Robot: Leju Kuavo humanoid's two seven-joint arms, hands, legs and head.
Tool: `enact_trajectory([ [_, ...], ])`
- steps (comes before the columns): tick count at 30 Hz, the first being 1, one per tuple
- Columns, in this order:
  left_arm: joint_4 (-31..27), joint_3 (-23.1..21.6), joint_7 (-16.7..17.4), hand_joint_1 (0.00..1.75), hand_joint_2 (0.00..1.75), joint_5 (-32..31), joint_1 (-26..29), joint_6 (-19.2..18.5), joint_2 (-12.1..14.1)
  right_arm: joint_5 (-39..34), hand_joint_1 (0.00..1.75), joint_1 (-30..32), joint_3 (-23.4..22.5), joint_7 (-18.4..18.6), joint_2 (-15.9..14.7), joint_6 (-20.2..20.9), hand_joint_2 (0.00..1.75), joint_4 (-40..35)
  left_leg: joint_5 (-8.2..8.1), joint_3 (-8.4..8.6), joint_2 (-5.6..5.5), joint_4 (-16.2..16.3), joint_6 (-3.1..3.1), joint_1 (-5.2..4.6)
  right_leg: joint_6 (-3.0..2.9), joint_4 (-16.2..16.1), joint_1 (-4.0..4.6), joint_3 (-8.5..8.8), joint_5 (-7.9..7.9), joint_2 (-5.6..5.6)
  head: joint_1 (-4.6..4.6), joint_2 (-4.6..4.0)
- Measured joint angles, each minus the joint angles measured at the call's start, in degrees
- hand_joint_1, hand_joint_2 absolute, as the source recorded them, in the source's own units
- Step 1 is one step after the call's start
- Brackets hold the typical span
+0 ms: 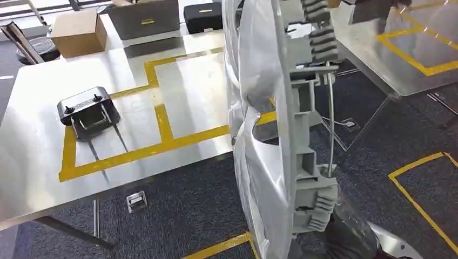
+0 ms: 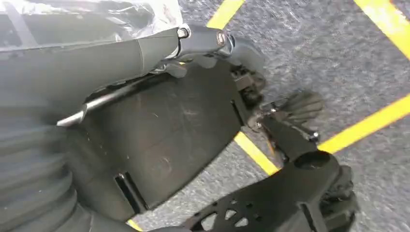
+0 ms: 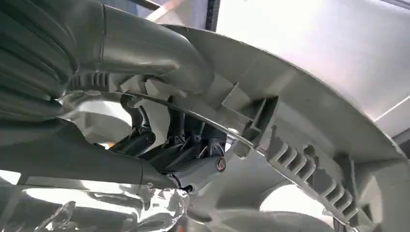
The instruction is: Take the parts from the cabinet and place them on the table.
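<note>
A large round grey plastic part (image 1: 294,135), with a glossy silver face, stands edge-on in the middle of the head view, above the floor just off the table's (image 1: 205,91) near right corner. In the right wrist view my right hand (image 3: 183,159) grips the ribbed rim of this grey part (image 3: 300,125), with the thumb over the rim and the dark fingers behind a thin wire. My left hand (image 2: 203,41) lies with its thumb along clear film and a thin rod; its hold is unclear. A remote controller (image 1: 89,110) rests on the table over the left corner of the yellow tape.
A cardboard box (image 1: 80,32) and two black cases (image 1: 146,19) stand at the table's far edge. A second metal table (image 1: 378,54) with yellow tape is at the right. Dark carpet with yellow lines (image 1: 416,199) lies below.
</note>
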Motion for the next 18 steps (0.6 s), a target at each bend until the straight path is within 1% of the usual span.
enact_trajectory([
  [1,-0.1,0.0,0.0,0.00,1.75,0.0,0.0,0.0,-0.1,0.0,1.75,0.0,0.0,0.0,0.0,0.0,1.75,0.0,-0.68,-0.57,0.24,-0.1,-0.59,-0.15,-1.00,0.7,0.08,0.07,1.27,-0.05,0.10,0.04],
  [2,-0.1,0.0,0.0,0.00,1.75,0.0,0.0,0.0,-0.1,0.0,1.75,0.2,-0.1,0.0,0.0,0.0,1.75,0.0,-0.72,0.27,0.39,0.1,-0.85,-0.15,-1.50,0.9,0.06,0.18,0.42,0.07,-0.24,0.02],
  [3,-0.1,-0.1,0.0,0.00,1.75,0.0,0.0,0.0,-0.1,0.0,1.75,0.2,-0.1,0.0,0.0,0.0,1.75,0.0,-0.34,0.33,0.39,0.5,-1.07,-0.16,-1.86,0.9,-0.04,0.65,0.00,0.10,-0.59,0.02],
  [4,-0.1,-0.1,0.0,0.00,1.75,0.0,0.0,0.0,0.0,0.0,1.75,0.1,-0.1,0.0,0.0,0.0,1.75,0.0,-0.08,-0.01,0.51,1.8,-1.24,-0.15,-2.22,0.4,-0.25,1.44,-0.33,0.06,-0.63,0.02],
  [5,-0.1,-0.3,0.0,0.00,1.75,0.0,-0.1,0.0,0.0,0.0,1.75,0.2,-0.1,0.0,0.0,-0.1,1.75,0.0,0.48,-1.21,0.74,4.6,-1.54,-0.07,-2.47,0.2,-0.27,2.13,-0.74,0.06,-0.94,0.02],
  [6,-0.1,-0.3,0.0,0.00,1.75,0.0,-0.2,0.0,0.0,0.0,1.75,0.1,-0.1,0.0,0.0,-0.1,1.75,0.0,0.01,-3.82,0.84,8.8,-1.73,-0.01,-2.60,0.0,-0.26,2.66,-1.17,0.04,-1.40,0.02],
  [7,-0.1,-0.3,-0.3,0.00,1.75,-0.1,-0.4,0.0,0.0,0.0,1.75,0.1,-0.1,0.0,0.0,-0.2,1.75,0.0,-1.76,-6.61,0.87,12.7,-1.92,-0.02,-2.66,-0.1,-0.23,3.15,-1.61,-0.02,-1.47,0.02],
  [8,-0.1,-0.3,-0.5,0.00,1.75,-0.1,-1.0,0.1,0.0,0.0,1.75,0.1,-0.1,0.0,0.0,-0.2,1.75,0.0,-4.37,-9.48,0.91,16.4,-2.09,-0.03,-2.72,-0.1,-0.17,3.80,-2.23,-0.13,-1.53,0.02],
  [9,-0.1,-0.3,-0.6,0.00,1.75,-0.1,-1.2,0.1,0.0,0.0,1.75,0.1,-0.1,0.0,0.0,-0.2,1.75,0.0,-6.11,-11.22,0.93,17.9,-2.08,-0.03,-2.76,-0.1,-0.13,4.57,-2.86,-0.15,-1.57,0.02],
  [10,-0.2,-0.3,-0.7,0.00,1.75,-0.1,-1.3,0.1,0.0,0.0,1.75,0.1,0.0,0.0,0.0,-0.1,1.75,0.0,-6.84,-12.04,0.96,17.4,-1.97,-0.06,-2.75,-0.1,-0.08,5.62,-3.60,-0.11,-1.66,0.02],
  [11,-0.2,-0.3,-0.7,0.00,1.75,-0.1,-1.3,0.1,0.0,0.0,1.75,0.1,0.0,0.0,0.0,-0.1,1.75,0.0,-6.00,-12.06,0.97,15.6,-1.80,-0.08,-2.74,-0.1,0.01,6.81,-4.34,-0.08,-1.77,0.02],
  [12,-0.2,-0.3,-0.7,0.00,1.75,-0.1,-1.3,0.1,0.0,0.0,1.75,0.2,0.0,0.1,0.0,-0.1,1.75,0.0,-3.23,-11.84,0.99,12.6,-1.43,-0.09,-2.69,-0.1,0.08,7.95,-5.13,-0.06,-1.95,0.02],
  [13,-0.3,-0.3,-0.7,0.00,1.75,0.0,-1.3,0.1,0.0,0.0,1.75,0.2,0.0,0.1,0.0,-0.1,1.75,0.0,1.83,-11.69,1.00,8.6,-0.78,-0.29,-2.48,0.0,0.13,9.40,-6.01,0.09,-2.06,0.02],
  [14,-0.3,-0.3,-0.7,0.00,1.75,0.0,-1.2,0.1,0.0,0.0,1.75,0.2,-0.1,0.1,0.0,-0.2,1.75,0.1,7.83,-12.26,1.13,5.3,-0.07,-0.57,-2.40,-0.2,0.03,9.93,-6.82,-0.27,-2.12,0.02],
  [15,-0.3,-0.3,-0.7,0.00,1.75,0.0,-1.3,0.1,0.1,0.0,1.75,0.2,0.0,0.0,0.0,-0.2,1.75,0.2,5.70,-13.36,1.20,7.3,-0.03,-1.02,-2.06,0.0,0.14,10.79,-6.98,-0.14,-1.77,0.02],
  [16,-0.4,-0.4,-0.7,0.00,1.75,0.1,-1.3,0.1,0.0,0.0,1.75,0.0,0.0,0.0,0.0,-0.2,1.75,0.2,6.71,-12.57,1.44,5.6,0.35,-1.33,-1.52,0.0,0.11,10.32,-7.28,0.05,-1.93,0.02],
  [17,-0.4,-0.4,-0.8,0.00,1.75,0.0,-1.4,0.1,0.0,-0.1,1.75,0.1,0.0,0.0,0.0,-0.2,1.75,0.3,6.87,-12.62,1.38,5.7,0.41,-1.42,-1.04,0.1,0.00,10.41,-7.75,0.02,-2.19,0.02],
  [18,-0.4,-0.3,-0.7,0.00,1.75,0.1,-1.6,0.1,0.0,-0.1,1.75,0.0,-0.1,0.0,0.0,-0.2,1.75,0.3,6.71,-12.60,1.30,5.3,0.63,-1.55,-0.71,-0.1,-0.01,10.71,-7.96,-0.06,-1.90,0.02],
])
